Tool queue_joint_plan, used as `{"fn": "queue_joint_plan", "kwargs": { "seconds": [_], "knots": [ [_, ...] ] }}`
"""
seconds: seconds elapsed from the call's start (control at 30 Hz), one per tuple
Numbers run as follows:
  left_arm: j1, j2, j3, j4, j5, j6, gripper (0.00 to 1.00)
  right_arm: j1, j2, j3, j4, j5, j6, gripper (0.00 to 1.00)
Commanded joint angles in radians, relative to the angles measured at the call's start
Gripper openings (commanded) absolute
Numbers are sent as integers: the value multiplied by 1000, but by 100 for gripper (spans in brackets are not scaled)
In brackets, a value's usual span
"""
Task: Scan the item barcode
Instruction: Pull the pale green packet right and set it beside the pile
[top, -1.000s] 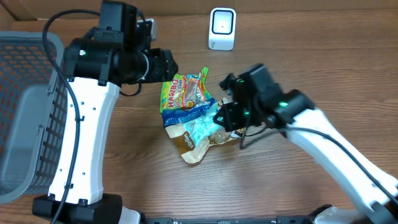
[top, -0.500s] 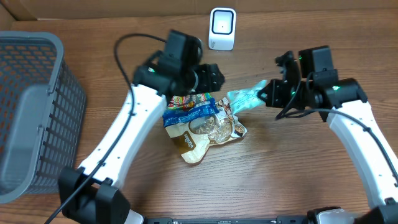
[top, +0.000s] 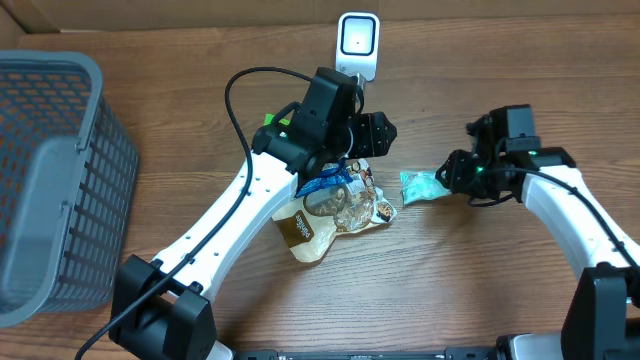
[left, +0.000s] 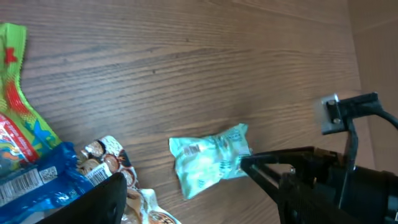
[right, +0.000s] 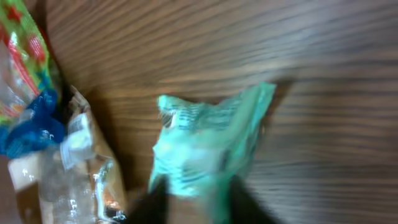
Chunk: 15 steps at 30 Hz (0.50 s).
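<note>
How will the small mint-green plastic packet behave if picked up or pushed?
The small mint-green plastic packet looks thin and crinkled, so it is probably floppy and light. It is at the right gripper's fingertips; on the wooden table, a push should slide it, not roll it.

The wooden table (top: 180, 120) bears a grey basket (top: 50, 170), a white scanner (top: 357, 45) and heaped snack packets (top: 335, 215), with a teal packet (top: 422, 187) at the right gripper's fingertips.

The left arm (top: 235, 210) stretches from its base at the near edge up to mid-surface, wrist bent, with the left gripper (top: 374, 134) pointing right. Both fingers show wide apart in its wrist view, so the jaws seem well parted. The right arm (top: 575, 215) bends inward, the right gripper (top: 450, 175) low and pointing left, its jaws a little apart, though blurred.
</note>
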Motion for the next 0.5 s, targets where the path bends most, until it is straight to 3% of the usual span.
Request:
{"fn": "queue_joint_plan", "kwargs": {
  "seconds": [0.0, 0.1, 0.3, 0.47],
  "knots": [
    [10, 0, -7, 0, -21, 86, 70, -19, -12, 45, 9, -64, -42, 48],
    [10, 0, -7, 0, -22, 104, 70, -15, -12, 115, 5, -141, -81, 42],
    [12, 0, -7, 0, -32, 104, 73, 23, -3, 124, 11, -144, -123, 6],
    [12, 0, -7, 1, -28, 100, 75, 27, 60, 83, 19, -144, -132, 4]
  ]
}}
